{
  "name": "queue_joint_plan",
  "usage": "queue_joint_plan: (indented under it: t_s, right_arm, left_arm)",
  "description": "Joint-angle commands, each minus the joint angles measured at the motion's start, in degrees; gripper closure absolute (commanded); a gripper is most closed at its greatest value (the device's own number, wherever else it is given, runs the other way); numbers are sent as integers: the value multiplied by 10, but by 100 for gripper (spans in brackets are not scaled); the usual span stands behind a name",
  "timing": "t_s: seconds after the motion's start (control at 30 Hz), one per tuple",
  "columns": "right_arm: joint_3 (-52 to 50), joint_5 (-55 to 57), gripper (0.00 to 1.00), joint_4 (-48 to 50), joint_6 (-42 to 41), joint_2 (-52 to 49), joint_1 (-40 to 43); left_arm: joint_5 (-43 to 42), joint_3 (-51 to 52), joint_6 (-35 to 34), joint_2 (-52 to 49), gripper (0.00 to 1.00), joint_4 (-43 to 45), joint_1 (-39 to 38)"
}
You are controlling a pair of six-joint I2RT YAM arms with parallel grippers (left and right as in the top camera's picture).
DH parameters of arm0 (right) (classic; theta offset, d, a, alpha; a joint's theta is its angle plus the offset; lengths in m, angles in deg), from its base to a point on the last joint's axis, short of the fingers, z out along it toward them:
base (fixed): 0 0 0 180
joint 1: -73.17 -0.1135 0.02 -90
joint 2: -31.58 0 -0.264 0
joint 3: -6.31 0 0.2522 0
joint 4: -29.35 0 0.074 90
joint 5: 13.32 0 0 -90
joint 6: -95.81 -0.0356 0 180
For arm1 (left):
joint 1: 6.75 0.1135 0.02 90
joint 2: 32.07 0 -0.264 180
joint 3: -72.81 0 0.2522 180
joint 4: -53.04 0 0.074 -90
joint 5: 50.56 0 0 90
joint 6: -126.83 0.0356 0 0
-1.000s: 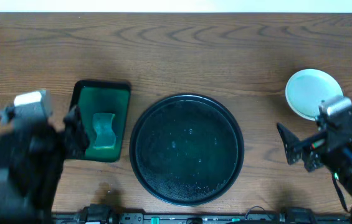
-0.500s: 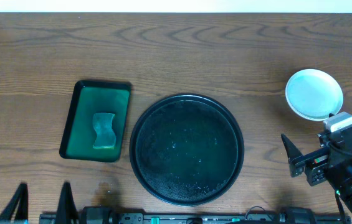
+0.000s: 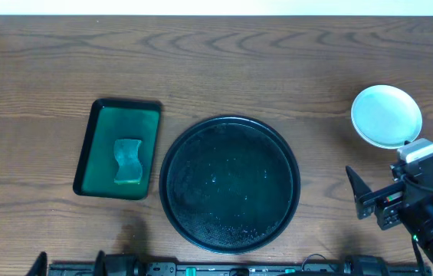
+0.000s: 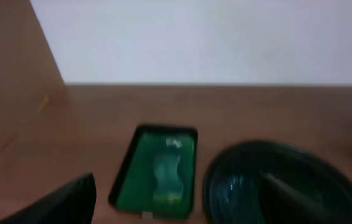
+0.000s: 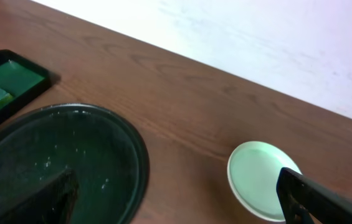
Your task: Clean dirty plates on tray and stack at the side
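At the bottom left edge of the overhead view the left gripper (image 3: 69, 262), jaws apart and empty, has pulled back from the sponge (image 3: 128, 161), while the right gripper (image 5: 176, 180) hangs wide open near the plates (image 3: 386, 115), seemingly stacked at upper right, leaving the tray (image 3: 230, 184) bare, so the job looks done.

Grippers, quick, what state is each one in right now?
Left gripper: open, holding nothing.
Right gripper: open, holding nothing.

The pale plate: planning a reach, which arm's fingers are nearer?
Right: the right fingers hang high above the table, short of the plate; the left fingers are far off beyond the black tray.
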Motion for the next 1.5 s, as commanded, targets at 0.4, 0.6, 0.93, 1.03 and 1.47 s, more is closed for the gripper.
queue_joint_plan:
  t_s: [0.4, 0.6, 0.93, 1.03, 1.47]
  right_arm:
    - [9, 0, 1, -56, -19, 1, -5]
    - [9, 0, 1, -73, -19, 1, -5]
    - [9, 0, 1, -81, -19, 1, -5]
    - [9, 0, 1, -81, -19, 1, -5]
    - [9, 0, 1, -81, -19, 1, -5]
  left_arm:
    - [-10, 2, 7, -3, 16, -101, 1]
    - [-10, 2, 7, -3, 16, -104, 1]
    - [-10, 2, 7, -3, 16, -106, 1]
    - [-10, 2, 7, -3, 16, -106, 1]
    - [-10, 2, 7, -3, 16, -106, 1]
